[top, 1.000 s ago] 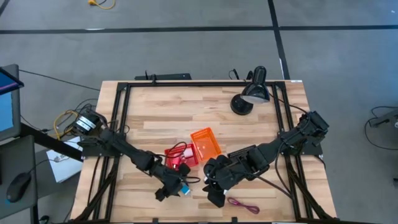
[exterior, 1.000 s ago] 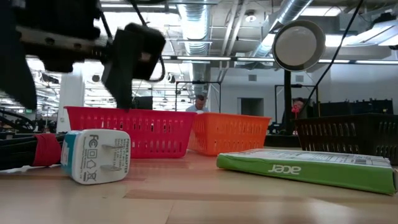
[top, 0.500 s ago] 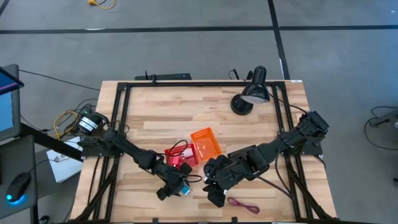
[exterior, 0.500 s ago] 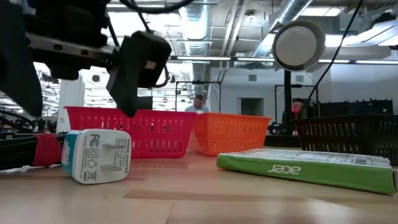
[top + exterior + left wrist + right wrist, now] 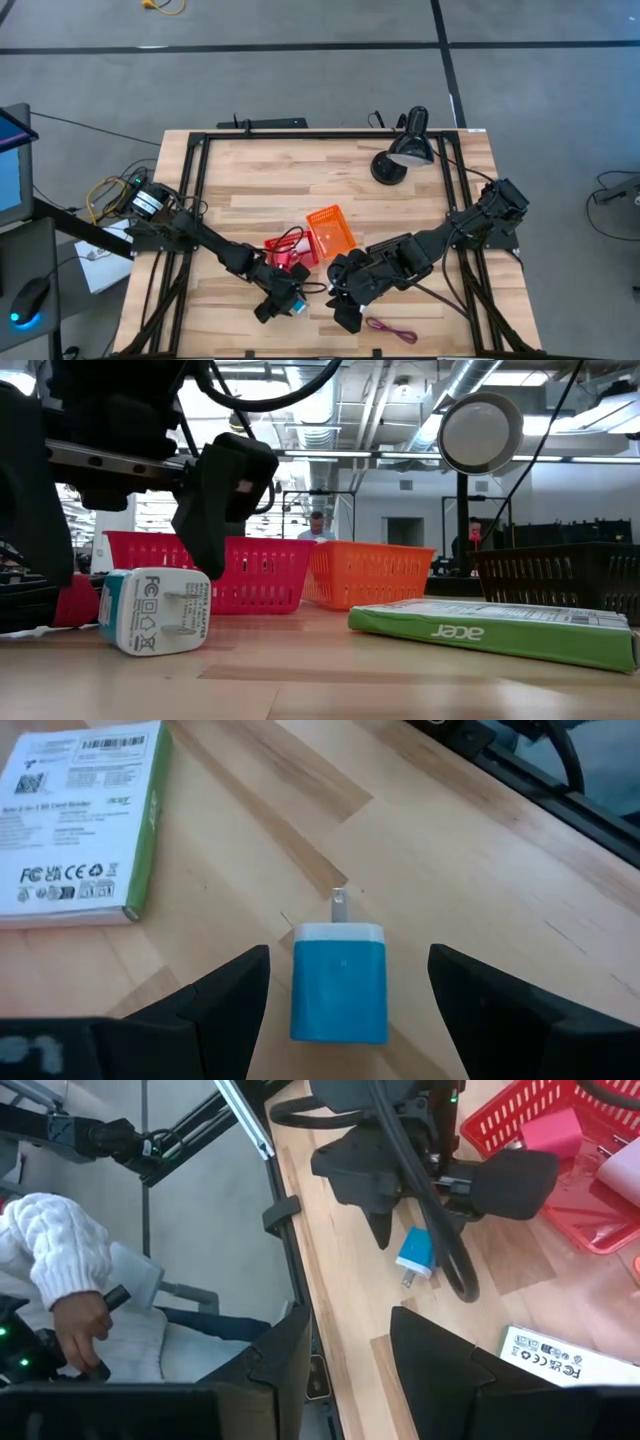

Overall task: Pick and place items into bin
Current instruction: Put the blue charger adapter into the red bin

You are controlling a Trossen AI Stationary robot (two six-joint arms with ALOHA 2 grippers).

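On the wooden surface (image 5: 260, 180), both arms reach toward the near edge. Mid-surface sit the red bin (image 5: 286, 250) and the orange bin (image 5: 331, 229), touching side by side, open tops ready for drops. The lamp (image 5: 405, 150) stands well apart at the far side, out of the way. A green-edged box (image 5: 85, 825) lies flat near the right arm. Left end effector (image 5: 340, 990) hovers low, fingers spread wide either side of the blue charger (image 5: 339, 983), lined up for a pinch, I'd say; the charger lies flat, prongs pointing away, just beside the red bin. Right end effector (image 5: 350, 1350) waits nearby, open and empty. The maroon cord (image 5: 392, 329) lies close to the near edge. Bare wood around the charger gives closing room.
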